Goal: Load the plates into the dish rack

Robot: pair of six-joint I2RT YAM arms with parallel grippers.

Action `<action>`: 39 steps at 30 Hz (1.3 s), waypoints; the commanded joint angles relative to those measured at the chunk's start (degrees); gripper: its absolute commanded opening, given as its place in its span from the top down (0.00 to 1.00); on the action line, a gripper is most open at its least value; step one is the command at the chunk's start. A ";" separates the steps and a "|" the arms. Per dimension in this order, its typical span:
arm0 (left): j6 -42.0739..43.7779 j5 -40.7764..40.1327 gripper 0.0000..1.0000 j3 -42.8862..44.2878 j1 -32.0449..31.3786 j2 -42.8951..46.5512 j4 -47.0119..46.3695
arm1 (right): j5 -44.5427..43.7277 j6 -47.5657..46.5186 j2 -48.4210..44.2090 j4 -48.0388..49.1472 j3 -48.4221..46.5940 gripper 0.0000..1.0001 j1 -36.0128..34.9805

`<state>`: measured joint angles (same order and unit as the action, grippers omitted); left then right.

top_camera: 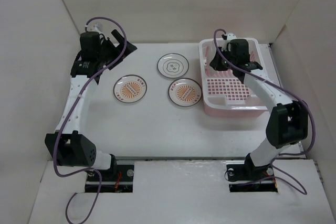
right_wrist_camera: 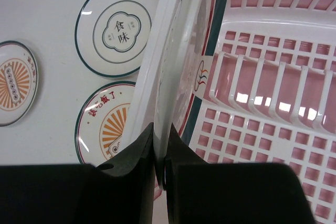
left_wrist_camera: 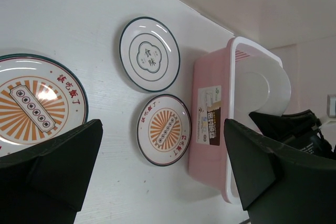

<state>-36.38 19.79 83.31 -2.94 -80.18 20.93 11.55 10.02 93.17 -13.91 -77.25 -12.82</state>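
My right gripper is shut on the rim of a white plate with a teal and red band. It holds the plate on edge inside the pink dish rack, near the rack's left wall and beside the upright dividers. Whether its lower edge touches the grid floor is hidden. Three plates lie flat on the table: a teal-ringed white one and two with orange sunbursts. My left gripper hovers open at the far left, with nothing between its fingers.
The dish rack stands at the table's right, and its left wall is close to the right orange plate. White walls enclose the table on three sides. Purple cables loop along both arms.
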 commanded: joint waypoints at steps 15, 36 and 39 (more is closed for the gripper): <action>1.75 -0.28 0.00 -0.16 -0.22 1.08 0.25 | -2.67 2.11 6.41 8.11 -4.22 1.00 -0.01; 2.28 -1.33 0.00 -2.00 0.38 0.55 0.17 | -3.90 0.00 9.14 7.06 -5.89 0.41 -0.01; 1.67 -0.63 0.00 -5.16 3.19 0.55 -2.28 | -3.90 0.00 8.00 6.53 -6.41 0.28 -0.01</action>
<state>-35.24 19.20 80.79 -2.13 -80.16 21.30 7.25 10.26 102.15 -9.85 -80.38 -12.82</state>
